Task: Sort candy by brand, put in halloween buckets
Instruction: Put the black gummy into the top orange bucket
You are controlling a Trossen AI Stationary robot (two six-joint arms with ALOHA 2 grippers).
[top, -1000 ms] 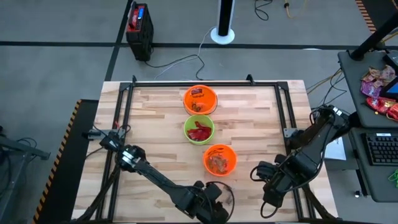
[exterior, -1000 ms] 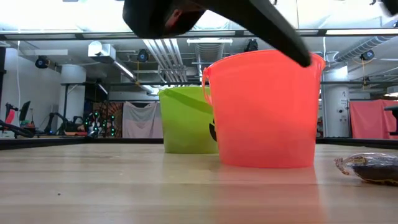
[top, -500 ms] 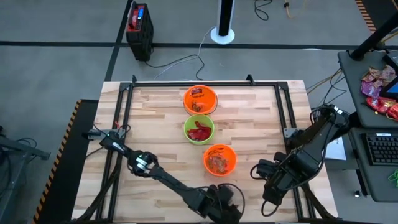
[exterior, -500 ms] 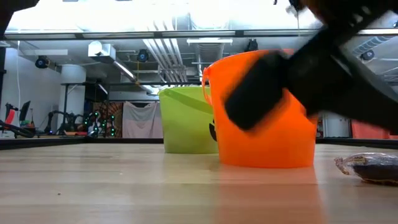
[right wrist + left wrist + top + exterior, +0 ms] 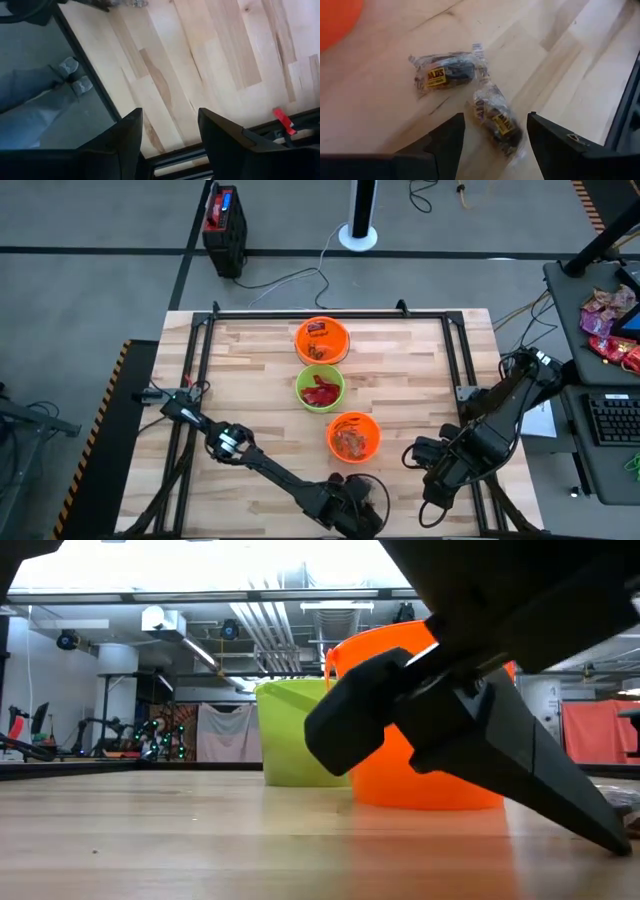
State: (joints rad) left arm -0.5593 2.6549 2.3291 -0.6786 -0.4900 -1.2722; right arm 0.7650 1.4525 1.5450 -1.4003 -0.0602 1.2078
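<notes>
Two clear-wrapped dark candy packets with yellow labels lie flat on the wood near the table's front edge: one [image 5: 445,75] farther off, one [image 5: 497,120] between the fingers of my left gripper [image 5: 495,119]. That gripper [image 5: 360,502] is open and slants down, a finger on either side of the packet, and no touch shows. In the low view it [image 5: 470,730] stands in front of the near orange bucket [image 5: 353,436]. The green bucket [image 5: 320,388] and the far orange bucket [image 5: 322,340] stand behind, all with candy inside. My right gripper [image 5: 432,465] hangs open at the right.
Bare wood lies under my right gripper [image 5: 170,112], close to the table's black edge rail [image 5: 85,55]. A person's legs and grey shoes [image 5: 70,75] show on the floor beyond it. More candy [image 5: 610,320] lies on a side desk off the table.
My left gripper has come down and gone a little toward the table's right edge. It now stands low in front of the near orange bucket and hides most of the candy packet that showed at the low view's right.
</notes>
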